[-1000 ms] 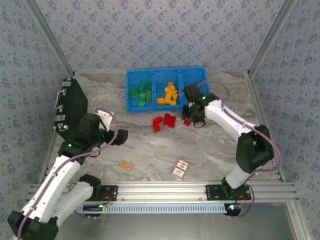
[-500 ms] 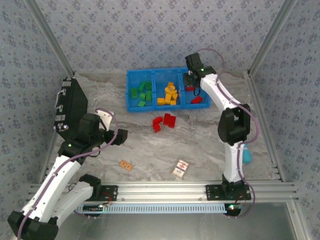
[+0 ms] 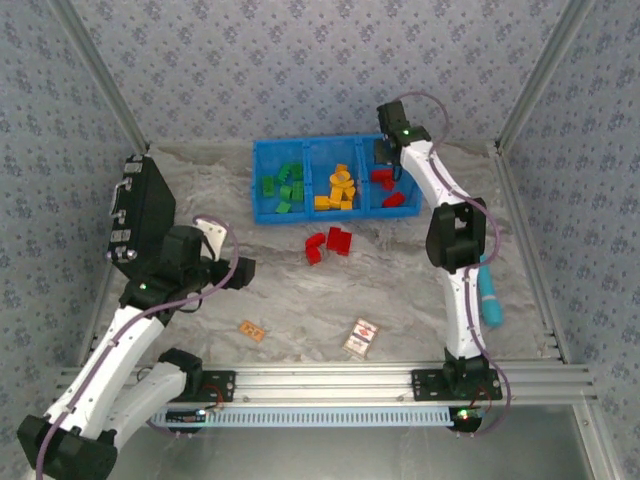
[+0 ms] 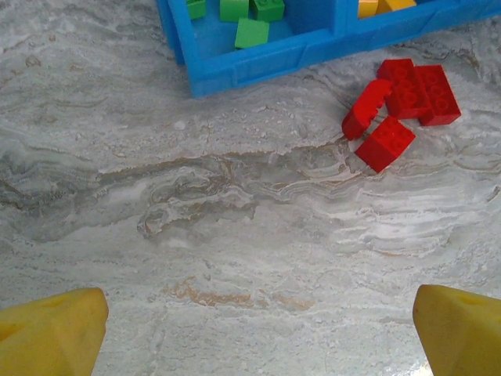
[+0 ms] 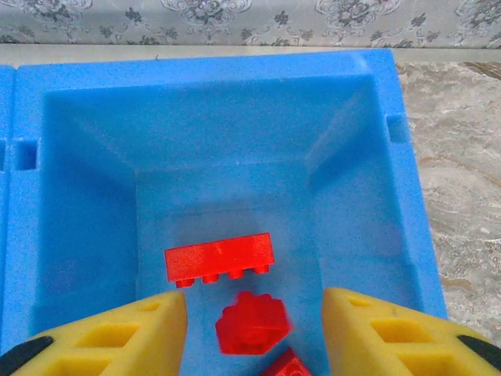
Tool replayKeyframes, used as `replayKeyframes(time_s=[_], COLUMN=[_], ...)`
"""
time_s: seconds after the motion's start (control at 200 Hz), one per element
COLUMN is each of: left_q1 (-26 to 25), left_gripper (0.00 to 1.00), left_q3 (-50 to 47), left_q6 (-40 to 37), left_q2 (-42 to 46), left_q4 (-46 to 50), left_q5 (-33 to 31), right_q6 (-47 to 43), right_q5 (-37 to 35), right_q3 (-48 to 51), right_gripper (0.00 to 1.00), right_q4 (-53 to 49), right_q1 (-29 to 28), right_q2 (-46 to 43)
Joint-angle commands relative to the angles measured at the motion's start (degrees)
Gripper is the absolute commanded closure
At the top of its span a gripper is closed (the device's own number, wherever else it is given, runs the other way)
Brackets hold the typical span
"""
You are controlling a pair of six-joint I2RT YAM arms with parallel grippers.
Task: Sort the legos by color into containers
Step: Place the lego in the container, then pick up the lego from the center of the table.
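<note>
Right jaws hang open over the right compartment of the blue bin [image 5: 383,117], red legos [image 5: 219,260] inside. Four loose legos [image 3: 339,240] lie on the table [image 3: 300,290] before it; left jaws open, empty, beside the black box [image 3: 140,205].

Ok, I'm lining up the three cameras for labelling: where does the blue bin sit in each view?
Top external: the blue bin at upper centre, near the back wall.
Left wrist: its near wall along the top edge.
Right wrist: its right-hand compartment across the middle, red bricks inside.
Shared landmark: the grey marbled tabletop.
</note>
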State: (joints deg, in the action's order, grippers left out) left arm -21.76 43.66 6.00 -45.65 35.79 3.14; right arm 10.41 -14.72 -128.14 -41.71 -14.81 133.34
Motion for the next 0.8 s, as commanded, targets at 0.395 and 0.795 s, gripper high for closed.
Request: replayKeyframes(time_s=[0.395, 0.795], left_q1=[0.3, 1.0], left_gripper=[0.00, 0.00], left_q3=[-0.3, -0.2], left_q6=[-1.0, -0.8], left_q2=[-0.6, -1.4], left_q4=[-0.7, -1.1], left_q5=[-2.0, 0.1], right_q6=[4.8, 2.4], right_q5=[5.5, 9.8], right_q3=[22.0, 48.5], right_gripper=[0.44, 0.34], right_q4=[2.8, 9.0], right_q1=[-6.2, -18.6], right_q2=[-21.8, -33.0])
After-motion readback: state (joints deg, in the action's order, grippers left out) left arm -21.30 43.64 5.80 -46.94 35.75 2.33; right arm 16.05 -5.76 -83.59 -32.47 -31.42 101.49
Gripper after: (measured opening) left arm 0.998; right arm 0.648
